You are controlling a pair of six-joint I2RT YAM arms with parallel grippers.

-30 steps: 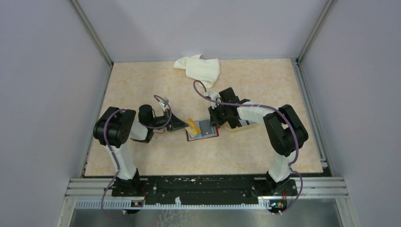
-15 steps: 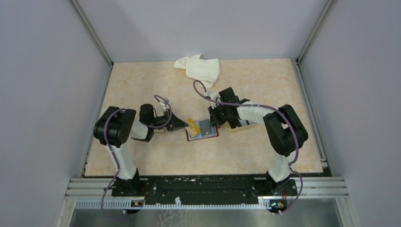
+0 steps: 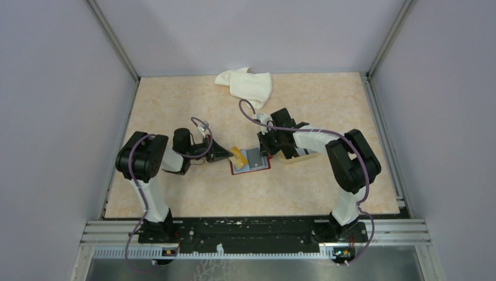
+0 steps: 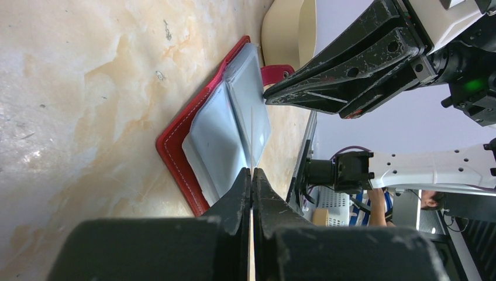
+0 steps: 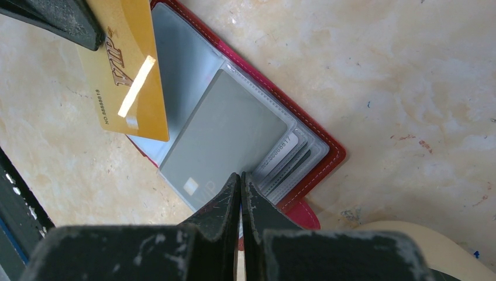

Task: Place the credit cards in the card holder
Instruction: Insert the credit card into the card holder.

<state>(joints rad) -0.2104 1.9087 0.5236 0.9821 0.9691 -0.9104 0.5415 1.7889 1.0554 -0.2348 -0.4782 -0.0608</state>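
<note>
The dark red card holder (image 3: 244, 167) lies open on the table between my arms, with a grey card (image 5: 222, 140) in a clear sleeve and more cards stacked behind it. My left gripper (image 3: 230, 156) is shut on a gold VIP card (image 5: 126, 76) and holds it tilted over the holder's left half. The left wrist view shows this card edge-on (image 4: 251, 137) above the sleeves (image 4: 225, 126). My right gripper (image 5: 241, 175) is shut, its tips on the sleeve edge at the holder's right side (image 3: 264, 153).
A beige tray (image 3: 299, 154) sits right of the holder, under my right wrist. A white cloth (image 3: 248, 85) lies at the back edge. Grey walls close in the table on three sides.
</note>
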